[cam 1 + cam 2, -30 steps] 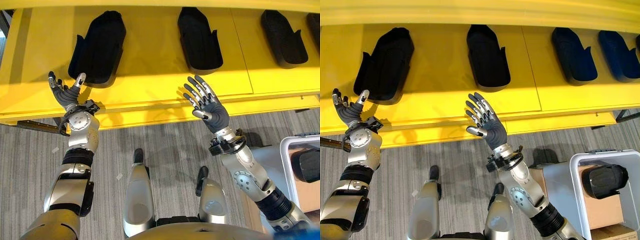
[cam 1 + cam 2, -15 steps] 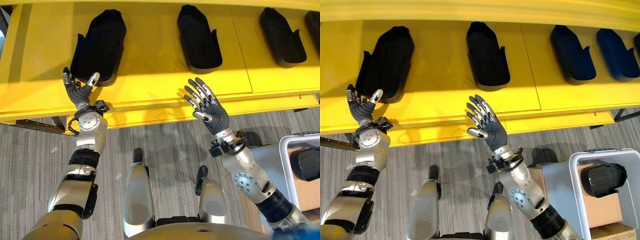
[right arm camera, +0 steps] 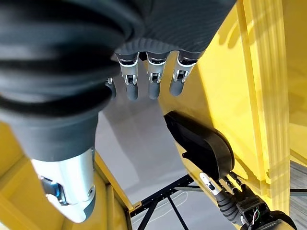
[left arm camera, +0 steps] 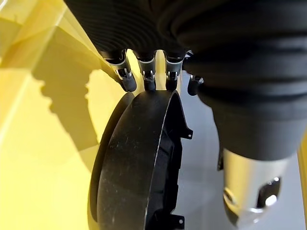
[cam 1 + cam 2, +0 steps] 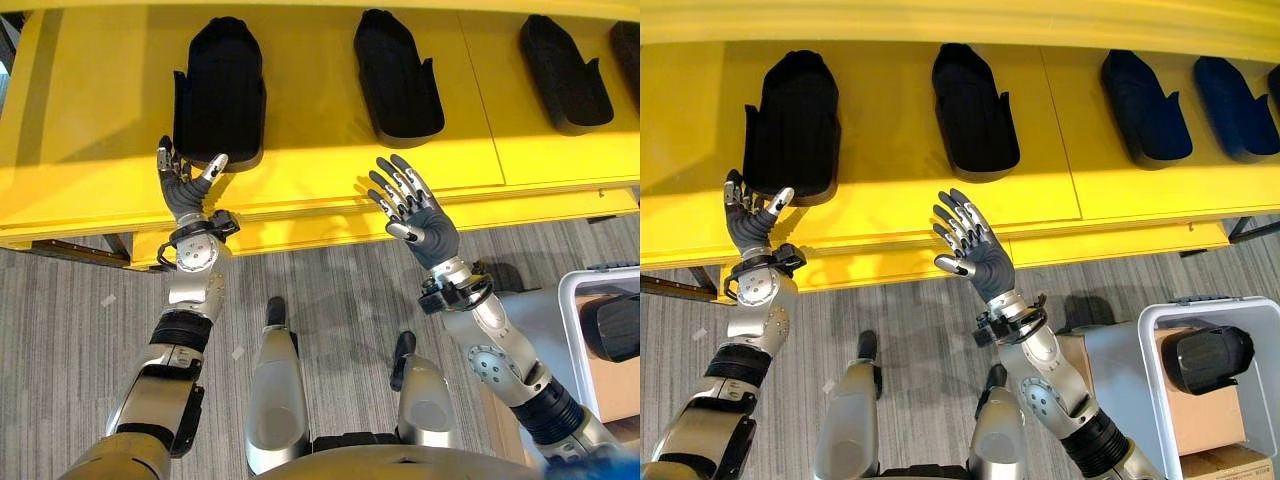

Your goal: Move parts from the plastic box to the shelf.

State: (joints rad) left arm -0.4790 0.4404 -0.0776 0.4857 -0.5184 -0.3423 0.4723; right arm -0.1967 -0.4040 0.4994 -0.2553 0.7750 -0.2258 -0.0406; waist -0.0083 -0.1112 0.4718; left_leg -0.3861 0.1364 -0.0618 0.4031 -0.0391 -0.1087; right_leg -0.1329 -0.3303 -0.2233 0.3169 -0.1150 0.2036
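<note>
Here the left hand (image 5: 186, 180), fingers spread and released, touches the leftmost part (image 5: 220, 90) on the shelf (image 5: 90, 150), likely squaring it; the right hand (image 5: 415, 210) hovers spread and empty.

A yellow shelf (image 5: 320, 160) carries a row of black parts: the left part (image 5: 218, 90), a middle part (image 5: 398, 75) beside it, and another part (image 5: 565, 75) further right. Below the shelf, grey floor (image 5: 340, 290).

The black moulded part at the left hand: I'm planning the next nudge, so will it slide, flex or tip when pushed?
The black moulded plastic part looks like a rigid shell, so probably stiff. It lies flat on the smooth yellow shelf, so it should slide rather than tip. The open left hand is at its near end.
</note>
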